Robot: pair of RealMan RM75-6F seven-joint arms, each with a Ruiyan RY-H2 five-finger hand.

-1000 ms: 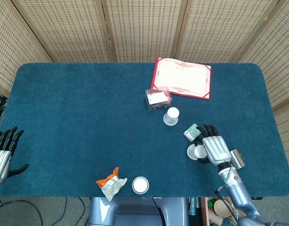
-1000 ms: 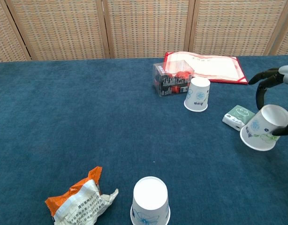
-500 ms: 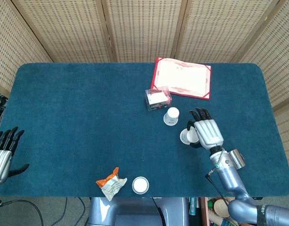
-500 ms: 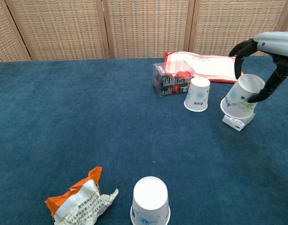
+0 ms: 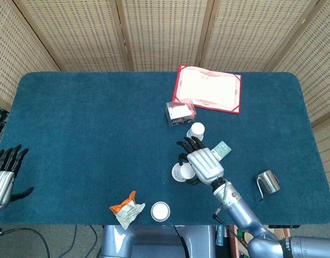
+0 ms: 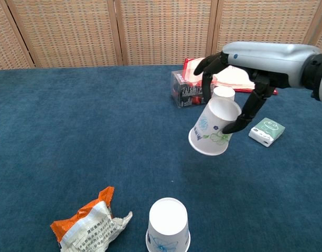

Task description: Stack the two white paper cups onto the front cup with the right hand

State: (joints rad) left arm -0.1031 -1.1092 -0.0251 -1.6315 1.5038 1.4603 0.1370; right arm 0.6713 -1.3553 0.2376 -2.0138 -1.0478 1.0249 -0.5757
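Note:
My right hand (image 5: pixel 202 163) (image 6: pixel 238 63) grips a white paper cup (image 6: pixel 213 129) (image 5: pixel 182 172) upside down and tilted, lifted above the blue table. The front cup (image 6: pixel 168 225) (image 5: pixel 160 211) stands upside down near the table's front edge, below and left of the held one. Another white cup (image 6: pixel 222 95) (image 5: pixel 195 130) stands upside down further back, partly behind the held cup in the chest view. My left hand (image 5: pixel 4 173) hangs off the table's left edge with fingers spread and nothing in it.
A clear box of red items (image 6: pixel 190 87) and a red-edged folder (image 5: pixel 209 88) lie at the back. A small green packet (image 6: pixel 267 131) lies right of the cups, a metal mug (image 5: pixel 268 182) at the right, an orange wrapper (image 6: pixel 90 221) at front left.
My right hand has carried the cup leftward and toward the front, off from above the green packet, and now hangs nearer the front cup. The left hand has not moved.

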